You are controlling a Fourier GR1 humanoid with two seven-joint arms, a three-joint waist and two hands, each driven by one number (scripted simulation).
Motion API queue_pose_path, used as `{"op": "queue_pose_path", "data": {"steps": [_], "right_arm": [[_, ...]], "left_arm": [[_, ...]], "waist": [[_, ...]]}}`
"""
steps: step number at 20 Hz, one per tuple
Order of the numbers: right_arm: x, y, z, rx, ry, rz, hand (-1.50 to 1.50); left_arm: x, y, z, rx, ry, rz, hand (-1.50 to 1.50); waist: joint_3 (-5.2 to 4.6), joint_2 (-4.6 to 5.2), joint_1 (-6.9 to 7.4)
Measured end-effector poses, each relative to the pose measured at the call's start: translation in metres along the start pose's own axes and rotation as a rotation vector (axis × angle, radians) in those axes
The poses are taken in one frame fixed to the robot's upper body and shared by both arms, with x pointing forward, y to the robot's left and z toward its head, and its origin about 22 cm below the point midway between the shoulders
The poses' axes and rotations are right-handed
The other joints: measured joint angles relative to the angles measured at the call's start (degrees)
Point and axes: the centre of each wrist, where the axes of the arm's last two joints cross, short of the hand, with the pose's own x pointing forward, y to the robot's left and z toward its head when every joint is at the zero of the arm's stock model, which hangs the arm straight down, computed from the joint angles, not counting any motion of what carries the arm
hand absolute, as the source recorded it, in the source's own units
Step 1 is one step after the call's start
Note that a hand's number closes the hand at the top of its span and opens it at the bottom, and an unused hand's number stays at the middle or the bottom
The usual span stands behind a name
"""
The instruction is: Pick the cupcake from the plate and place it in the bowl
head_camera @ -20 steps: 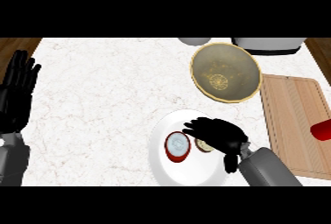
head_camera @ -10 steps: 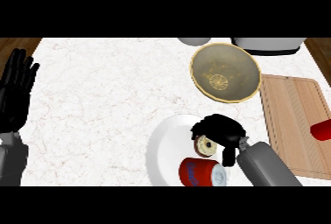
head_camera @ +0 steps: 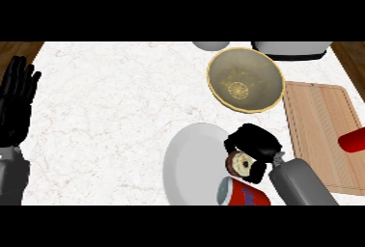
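Observation:
A white plate (head_camera: 189,161) lies on the marble counter near the front. At its right edge sits the cupcake (head_camera: 240,164), round with a pale, dark-speckled top. My right hand (head_camera: 253,141) comes over it from the right with fingers curled round it; much of its side is hidden. The bowl (head_camera: 245,79), gold-rimmed and olive inside, stands behind the plate, well apart from the hand. My left hand (head_camera: 18,99) rests open at the left edge, fingers up.
A red can-like object (head_camera: 246,195) with blue print lies tipped at the plate's near edge, just below the cupcake. A wooden cutting board (head_camera: 321,130) lies right, with a red object (head_camera: 353,140) on it. Grey vessels (head_camera: 288,48) stand at the back.
The red can has slid from the middle of the plate to its near edge and tipped over. My right hand has shifted a little to the right and curled round the cupcake.

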Motion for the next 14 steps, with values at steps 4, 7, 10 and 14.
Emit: {"op": "queue_pose_path", "data": {"steps": [4, 7, 10, 14], "right_arm": [[-0.066, 0.021, 0.076, -0.039, 0.455, -0.128, 1.5], [-0.104, 0.031, 0.145, -0.092, 0.797, -0.208, 1.5], [-0.121, 0.033, 0.207, -0.169, 1.053, -0.253, 1.5], [-0.12, 0.021, 0.272, -0.301, 1.273, -0.226, 1.5]], "left_arm": [[-0.003, 0.017, 0.007, 0.066, 0.018, -0.017, 0.0], [-0.005, 0.028, 0.012, 0.1, 0.028, -0.03, 0.0], [-0.004, 0.029, 0.015, 0.098, 0.025, -0.028, 0.0], [-0.002, 0.025, 0.016, 0.078, 0.022, -0.022, 0.0]], "waist": [[0.08, -0.48, -4.93], [0.1, -0.73, -6.89], [0.09, -0.64, -6.2], [0.06, -0.47, -4.47]]}}
